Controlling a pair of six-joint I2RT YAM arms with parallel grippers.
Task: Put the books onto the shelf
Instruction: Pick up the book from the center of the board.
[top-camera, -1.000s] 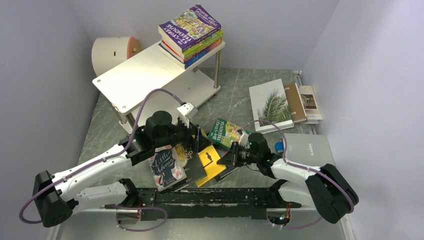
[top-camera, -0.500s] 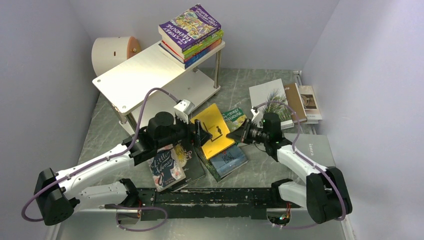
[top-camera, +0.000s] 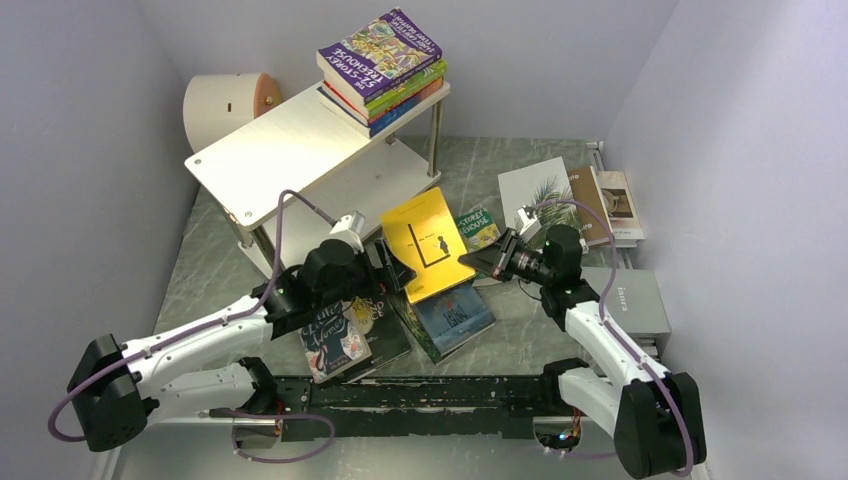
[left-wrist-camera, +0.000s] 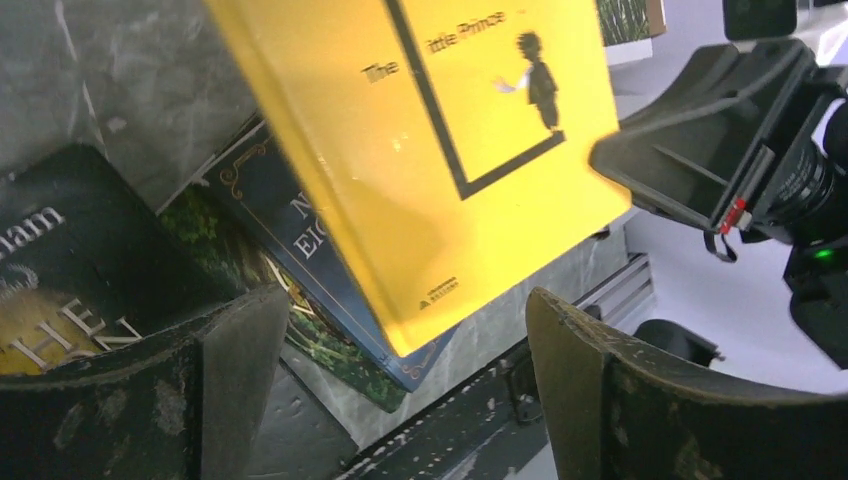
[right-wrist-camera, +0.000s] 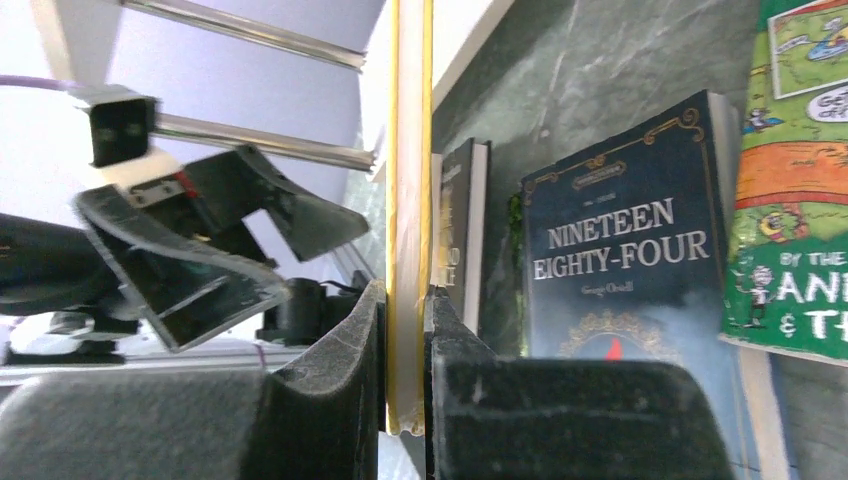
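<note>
**Desk:** Where's the yellow one right now?

**Me:** I've got it in the right gripper (right-wrist-camera: 405, 300). Both pads are pinched on one edge of the yellow book (top-camera: 425, 242), with only the book's thickness between them. It's lifted off the table (top-camera: 480, 170) and tilted, cover up toward the overhead camera. The dark-blue Nineteen Eighty-Four (right-wrist-camera: 620, 260) lies flat beneath it.

**Desk:** And your left side?

**Me:** The left gripper (left-wrist-camera: 405, 295) is spread wide and has hold of nothing. It sits at the book's opposite edge. From its wrist camera the yellow cover fills the view ahead, and one corner dips toward the gap between the fingers, but I can't tell whether it touches either pad.

**Desk:** How close to the shelf?

**Me:** The shelf (top-camera: 300, 145) stands beyond the book, toward the back left. In the overhead view the book's far corner comes near the lower board. A stack of books (top-camera: 385, 62) lies flat at the right end of the top board, a purple Treehouse cover uppermost.

**Desk:** What's lying on the table?

**Me:** The green Treehouse (top-camera: 478, 228) is just right of the yellow book. Little Women (top-camera: 330, 338) and a black book (top-camera: 378, 322) lie side by side under my left arm. At the back right a white palm-leaf book (top-camera: 530, 190) and a brown book (top-camera: 590, 200) overlap, and a grey book (top-camera: 632, 300) lies flat by the right wall.
</note>
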